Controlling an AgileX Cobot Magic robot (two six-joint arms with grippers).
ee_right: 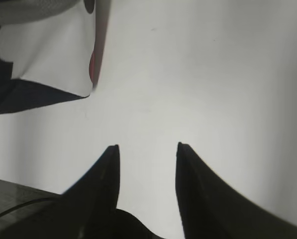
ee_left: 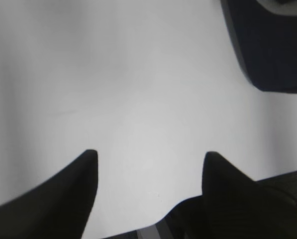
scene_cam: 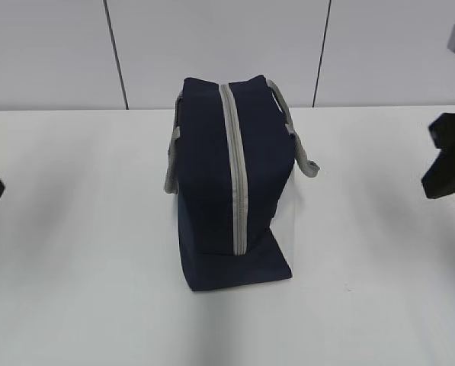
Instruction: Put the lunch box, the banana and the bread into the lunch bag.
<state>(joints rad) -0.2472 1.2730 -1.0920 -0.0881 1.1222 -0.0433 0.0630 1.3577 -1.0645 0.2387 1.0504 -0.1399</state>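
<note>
One lunch bag (scene_cam: 231, 187) on the desk (scene_cam: 75, 229), navy, one grey zipper strip running along its top, two grey strap handles, one each side. The zipper looks closed along the part you can see. No other loose items show in any view.

Two arms, both at the frame edges in the exterior view, well apart from the bag and touching nothing.

Your left gripper (ee_left: 148, 157): jaws stand wide apart, nothing between them, only bare desk. In the left wrist view a navy corner of the bag (ee_left: 272, 45) sits far ahead and off to the right of the jaws, not in line with the gap.

Your right gripper (ee_right: 147, 148): jaws at a narrower gap, also holding nothing, bare desk between the tips. In the right wrist view the bag's white side panel with the navy base (ee_right: 49, 55) lies ahead and to the left of the jaws, well clear of them. A small red mark shows at the panel's edge; can't tell what it is.
</note>
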